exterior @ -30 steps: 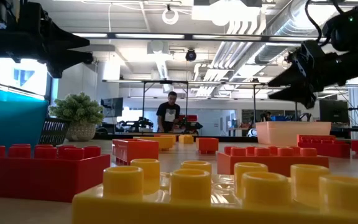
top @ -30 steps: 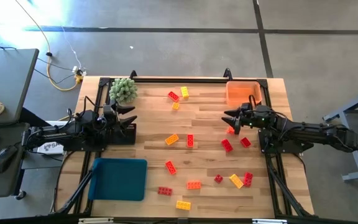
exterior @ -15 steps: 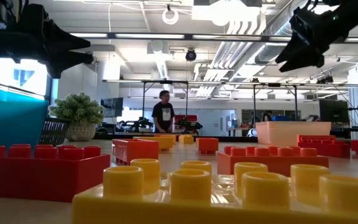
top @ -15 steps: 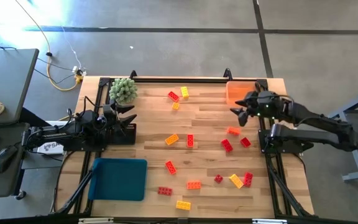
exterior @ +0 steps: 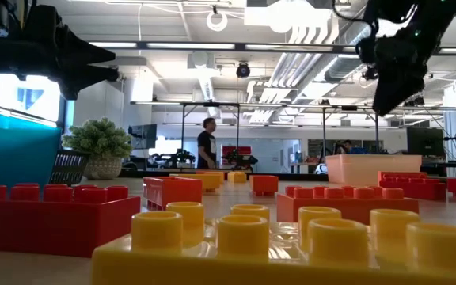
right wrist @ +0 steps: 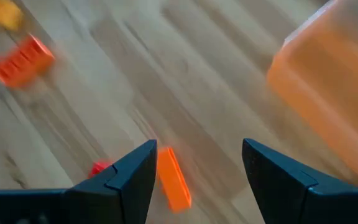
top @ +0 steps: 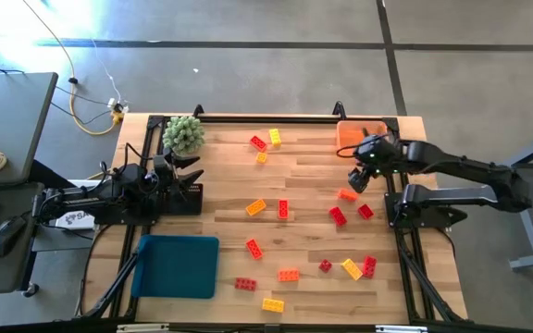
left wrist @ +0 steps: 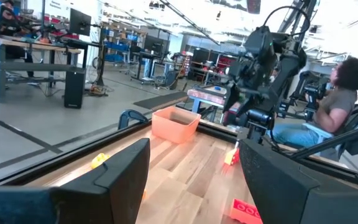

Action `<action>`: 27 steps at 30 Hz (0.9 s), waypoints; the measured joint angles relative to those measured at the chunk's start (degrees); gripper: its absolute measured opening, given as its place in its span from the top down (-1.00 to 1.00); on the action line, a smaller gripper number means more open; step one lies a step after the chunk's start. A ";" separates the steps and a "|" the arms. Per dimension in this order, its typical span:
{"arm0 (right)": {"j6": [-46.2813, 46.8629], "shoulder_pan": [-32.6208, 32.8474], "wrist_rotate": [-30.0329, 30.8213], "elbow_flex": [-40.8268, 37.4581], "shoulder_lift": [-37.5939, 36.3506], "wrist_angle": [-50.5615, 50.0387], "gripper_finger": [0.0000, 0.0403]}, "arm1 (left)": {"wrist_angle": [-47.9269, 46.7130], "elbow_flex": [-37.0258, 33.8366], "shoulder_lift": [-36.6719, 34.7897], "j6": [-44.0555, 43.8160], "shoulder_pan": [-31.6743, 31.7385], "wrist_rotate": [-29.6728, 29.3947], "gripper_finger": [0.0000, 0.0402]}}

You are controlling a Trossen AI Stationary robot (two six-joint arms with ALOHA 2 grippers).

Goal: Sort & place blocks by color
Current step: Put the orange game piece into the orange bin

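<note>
Grey concrete floor [top: 276, 55] w/ dark seams round the wood table [top: 303, 176]. Left: grey desk [top: 3, 111], mouse [top: 7, 233], yellow cable [top: 91, 116] on floor. Low view: big open workshop, white ceiling w/ ducts [exterior: 315, 24] & strip lights, black frame rig [exterior: 212, 134] far back, person [exterior: 207, 146] standing there. Left wrist view: benches, monitor [left wrist: 79, 22], seated person [left wrist: 340, 102] on the right.

Red, orange and yellow studded blocks [top: 282, 208] lie scattered loose and flat across the wooden table; a red and yellow pair [top: 265, 141] near the far edge; one orange block [top: 346, 195] beside two reds; several more [top: 287, 275] along the near edge.
</note>
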 joint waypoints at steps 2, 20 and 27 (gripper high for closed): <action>-0.03 -0.02 0.01 0.00 2.53 -0.86 -0.11 | 0.00 -0.01 0.00 0.00 0.01 -0.34 -0.19; -0.66 3.20 -4.90 0.00 20.69 -1.67 -0.11 | -0.95 -0.01 0.00 -2.57 0.01 -3.21 -0.19; -0.50 6.82 -3.96 0.00 25.14 -1.09 -0.11 | -0.93 -0.01 0.00 -2.63 0.00 -3.21 -0.19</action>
